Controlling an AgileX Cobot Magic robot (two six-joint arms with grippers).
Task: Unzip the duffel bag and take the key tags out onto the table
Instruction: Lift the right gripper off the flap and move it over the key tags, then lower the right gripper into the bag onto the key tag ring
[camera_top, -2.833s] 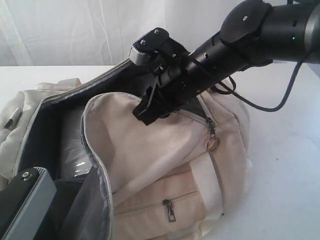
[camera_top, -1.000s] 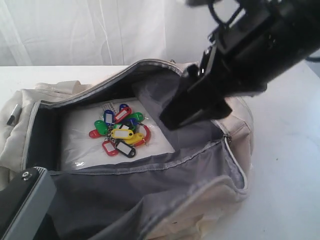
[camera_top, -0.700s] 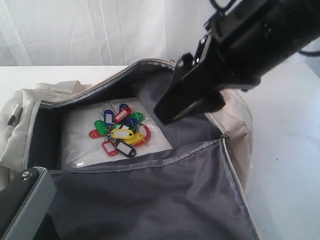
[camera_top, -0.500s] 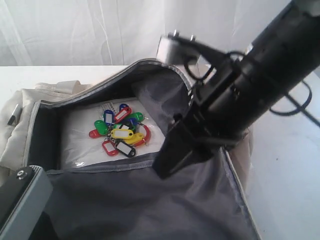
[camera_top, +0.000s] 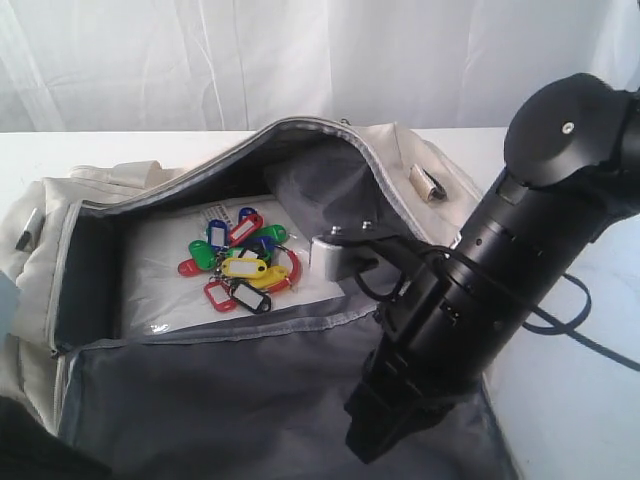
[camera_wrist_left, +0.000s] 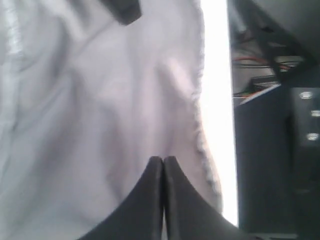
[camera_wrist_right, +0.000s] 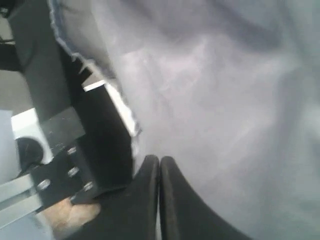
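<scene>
The cream duffel bag (camera_top: 120, 185) lies unzipped on the white table (camera_top: 590, 400). Its dark grey lined flap (camera_top: 230, 400) is folded out toward the front. The key tags (camera_top: 240, 262), a coloured bunch, rest inside on a white sheet (camera_top: 165, 285). My right gripper (camera_top: 378, 440) points down at the flap's front right part, well in front of the tags. It is shut (camera_wrist_right: 159, 159), with only grey lining behind it. My left gripper (camera_wrist_left: 163, 159) is shut too, over grey lining (camera_wrist_left: 100, 100), and nothing shows between its fingers. In the exterior view only a dark shape at the bottom left hints at it.
The right arm (camera_top: 520, 260) crosses the bag's right end, with its cable trailing over the table. A strap buckle (camera_top: 428, 183) sits on the bag's far right top. A white curtain (camera_top: 300, 60) closes off the back. Dark robot framework (camera_wrist_left: 275, 125) stands beyond the flap's edge.
The right arm swung down from above the bag's opening to the front flap, which now lies folded out flat. The left arm's grey block has dropped out of the bottom left corner.
</scene>
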